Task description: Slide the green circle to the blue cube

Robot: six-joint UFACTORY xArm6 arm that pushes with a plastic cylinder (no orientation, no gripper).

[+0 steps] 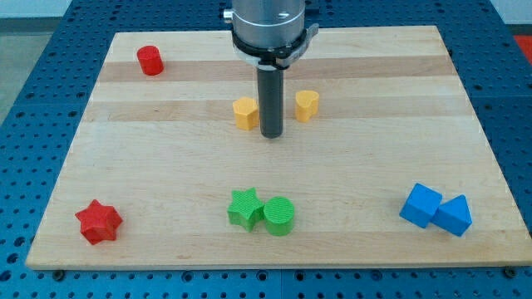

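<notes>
One green circle point(279, 216), one blue cube point(421, 205)

Arm point(270, 21) cropped at view's top

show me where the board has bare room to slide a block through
Bare: the stretch between the green circle and the blue cube, and the middle band below my tip. Crowded: the yellow blocks flanking my tip, and the green star touching the circle.
</notes>
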